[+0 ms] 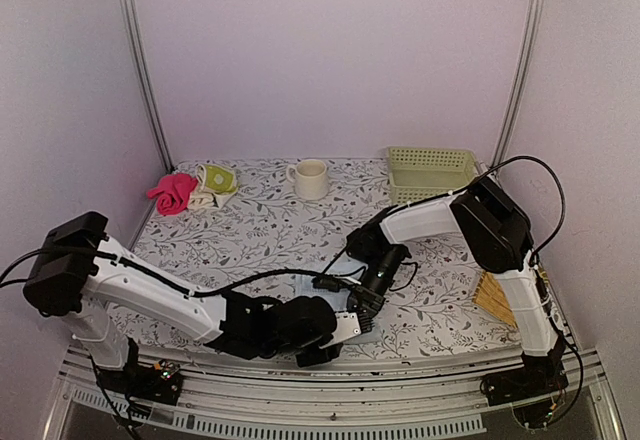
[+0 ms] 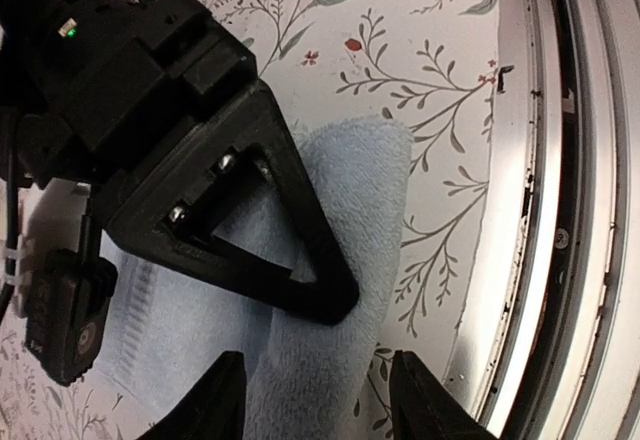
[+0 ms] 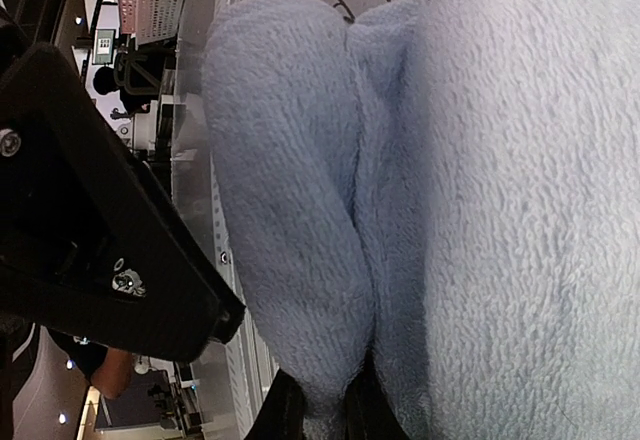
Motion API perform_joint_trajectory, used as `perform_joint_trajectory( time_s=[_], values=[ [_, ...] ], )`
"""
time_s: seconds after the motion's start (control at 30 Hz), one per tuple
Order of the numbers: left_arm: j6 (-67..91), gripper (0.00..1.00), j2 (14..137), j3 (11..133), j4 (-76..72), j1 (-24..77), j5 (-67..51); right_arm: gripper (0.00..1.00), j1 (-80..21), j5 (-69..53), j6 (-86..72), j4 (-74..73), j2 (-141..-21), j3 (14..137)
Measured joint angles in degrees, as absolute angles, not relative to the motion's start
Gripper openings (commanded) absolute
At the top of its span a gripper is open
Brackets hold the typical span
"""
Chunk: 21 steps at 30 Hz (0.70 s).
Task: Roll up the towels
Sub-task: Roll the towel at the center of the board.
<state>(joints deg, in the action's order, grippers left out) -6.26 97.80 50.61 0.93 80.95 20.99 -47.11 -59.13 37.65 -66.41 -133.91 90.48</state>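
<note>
Towel (image 2: pixel 355 185) of pale blue terry lies between left gripper's (image 2: pixel 318 365) spread fingers; right gripper (image 3: pixel 322 412) pinches its fold.

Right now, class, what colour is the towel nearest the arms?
Pale blue towel, best seen in the right wrist view.

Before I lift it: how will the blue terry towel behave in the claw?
Likely floppy: the pale blue terry towel bulges into soft folds around the right claw. It probably springs open if released, since the fold looks loose and puffy. The thick pile should grip rather than slip.
</note>
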Motion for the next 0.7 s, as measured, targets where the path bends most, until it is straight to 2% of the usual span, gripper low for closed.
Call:
perform_joint_trajectory(
  time_s=[0.2,0.3,0.43,0.53,0.7],
  values=[
    [-9.3,0.46,102.5,53.0,3.3,80.9,21.3,0.05,-47.1,-59.1,37.7,-66.5,-133.9,90.5],
    [-10.1,0.35,103.9,53.7,3.8,80.9,21.9,0.07,-47.1,-59.1,37.6,-66.5,-133.9,90.5],
    [-10.7,0.19,105.4,54.8,4.0,80.8,23.0,0.21,-47.1,-59.1,37.7,-66.8,-133.9,90.5],
    [-10.9,0.12,105.8,55.6,4.6,80.8,23.2,0.37,-47.1,-58.4,38.3,-67.4,-132.9,90.5],
    [-9.3,0.1,105.9,57.9,7.7,79.7,19.6,0.41,-45.1,-53.4,38.8,-67.7,-125.2,90.1]
  ],
)
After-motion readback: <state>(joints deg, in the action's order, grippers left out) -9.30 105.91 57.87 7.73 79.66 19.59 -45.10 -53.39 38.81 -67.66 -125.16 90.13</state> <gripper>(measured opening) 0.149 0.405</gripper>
